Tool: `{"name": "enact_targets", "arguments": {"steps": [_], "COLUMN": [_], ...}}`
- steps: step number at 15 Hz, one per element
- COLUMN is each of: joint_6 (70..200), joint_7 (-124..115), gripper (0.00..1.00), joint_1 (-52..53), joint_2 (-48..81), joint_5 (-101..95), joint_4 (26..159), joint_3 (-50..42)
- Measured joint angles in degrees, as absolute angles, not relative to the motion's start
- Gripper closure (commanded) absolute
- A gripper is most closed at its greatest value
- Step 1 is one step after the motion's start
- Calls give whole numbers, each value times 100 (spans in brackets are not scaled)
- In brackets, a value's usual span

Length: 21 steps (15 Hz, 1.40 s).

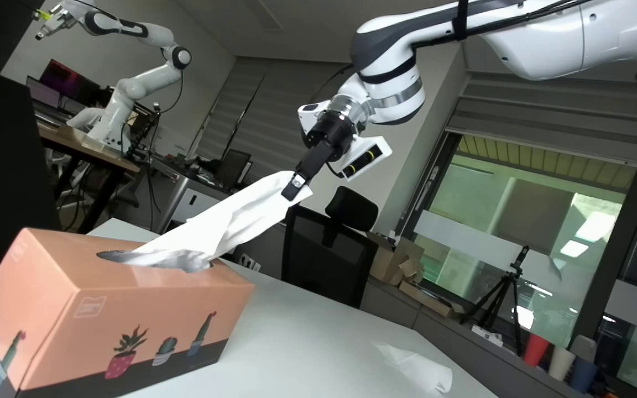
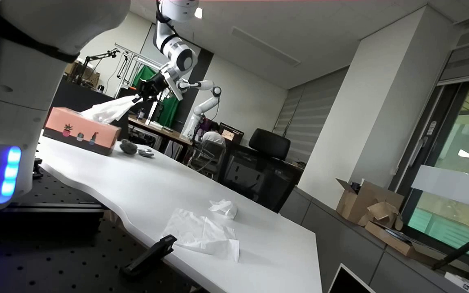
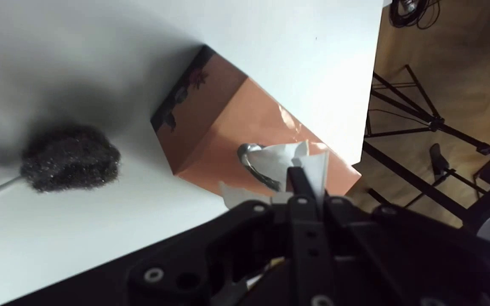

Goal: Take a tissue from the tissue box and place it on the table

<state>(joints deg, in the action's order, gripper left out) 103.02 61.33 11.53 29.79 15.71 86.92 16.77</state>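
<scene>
The tissue box (image 1: pixel 130 331) is orange-pink with a dark base and a cactus print. It stands at one end of the white table (image 1: pixel 296 342) and also shows in an exterior view (image 2: pixel 80 131) and the wrist view (image 3: pixel 245 119). A white tissue (image 1: pixel 230 218) stretches from the box's slot up to my gripper (image 1: pixel 295 188). Its lower end is still at the slot (image 3: pixel 272 161). My gripper (image 3: pixel 306 182) is shut on the tissue's upper end, above and to one side of the box. The fingers are close together in the wrist view.
Two crumpled tissues lie on the table, a flat one (image 2: pixel 202 236) and a bunched one (image 2: pixel 224 208). A dark fuzzy lump (image 3: pixel 70 157) and a grey object (image 2: pixel 145 153) sit near the box. A black clamp (image 2: pixel 149 258) grips the table edge. A black chair (image 1: pixel 329 249) stands behind.
</scene>
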Motion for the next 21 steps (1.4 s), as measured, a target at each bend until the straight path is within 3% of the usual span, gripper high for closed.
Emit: {"name": "enact_targets", "arguments": {"steps": [12, 17, 21], "joint_6": [8448, 6821, 6572], "joint_7": [4785, 4948, 5293], "gripper": [100, 100, 99], "joint_1": [543, -47, -421], "joint_2": [1802, 1405, 1334], "joint_5": [131, -131, -107], "joint_4": [8762, 8812, 8878], "joint_3": [678, 278, 97]}}
